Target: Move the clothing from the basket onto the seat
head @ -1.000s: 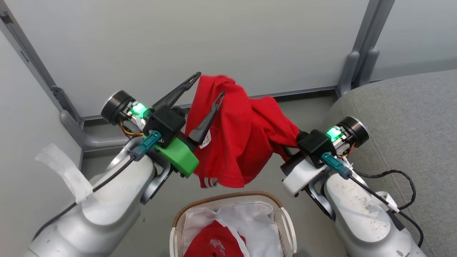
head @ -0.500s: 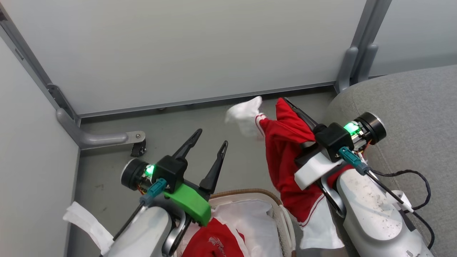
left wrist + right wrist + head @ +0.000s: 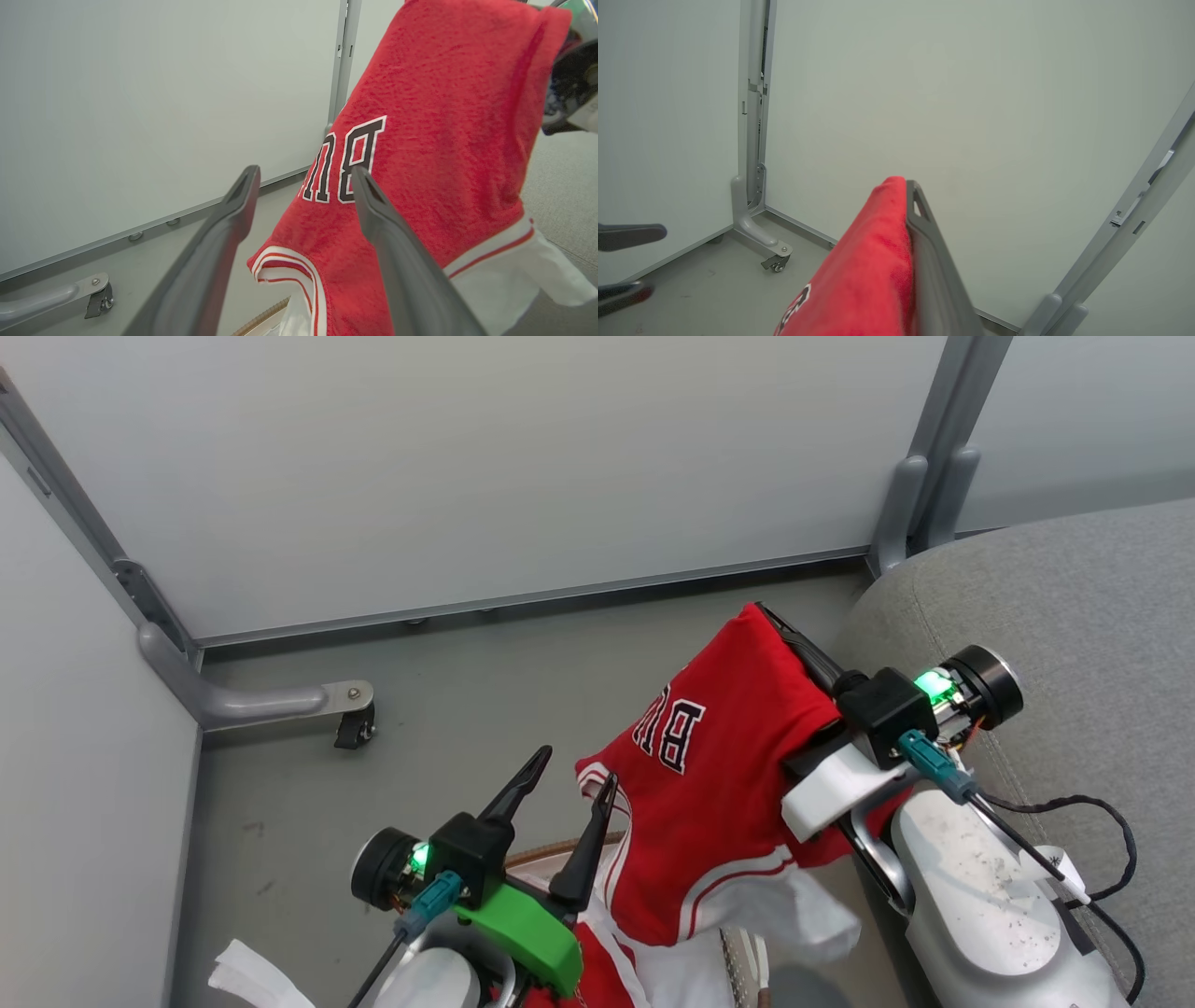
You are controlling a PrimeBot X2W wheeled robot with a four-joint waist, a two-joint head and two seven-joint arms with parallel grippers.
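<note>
Above the floor point(image 3: 420, 756), between the basket point(image 3: 541, 850) and the seat point(image 3: 1074, 597), a red jersey point(image 3: 719, 784) with navy-and-white lettering hangs from the right gripper point(image 3: 767, 612), whose fingers are pressed together on a bunched upper edge of the fabric. Left gripper point(image 3: 577, 767) sits low over the basket, fingers spread, nothing between them. Risk noted: the hold runs along the fingers from the tips back toward the base, but the weight of the hanging cloth could still pull it free on the way right and drop the jersey on the floor short of the seat. Second risk: a white cloth point(image 3: 794, 915) trails below the hem, close over the basket; whether it belongs to the jersey cannot be told, and it could snag on the rim. Jersey body lies left of and below the right gripper, draped along that arm; its striped edge lies just beside the left gripper's right finger, not held. A second red garment point(image 3: 597, 980) lies in the basket.
</note>
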